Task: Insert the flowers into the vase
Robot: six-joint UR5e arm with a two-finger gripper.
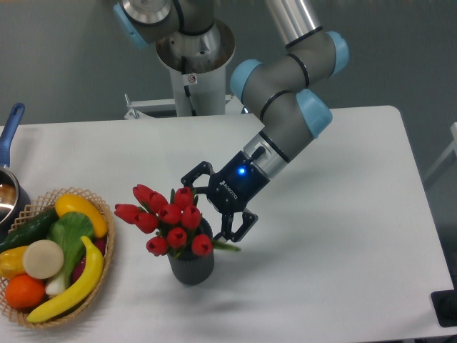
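Jaws spread wide just right of the flowers (166, 223), red tulip buds leaning left, stems in ribbed dark vase (191, 268)

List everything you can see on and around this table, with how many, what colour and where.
flowers: one bunch, red buds with green leaves, stems down in the vase, leaning left
vase: one, dark grey, front centre of the table
basket: one, tan woven, front left
banana: one, yellow, in the basket
cucumber: one, dark green, in the basket
orange: one, orange, front of the basket
pale round item: one, cream, middle of the basket
pot: one, blue handle, left edge, cut off
table: one, white
arm: one, grey with light blue caps, from the back
gripper: one, black and blue with a lit blue light, fingers spread beside the flowers
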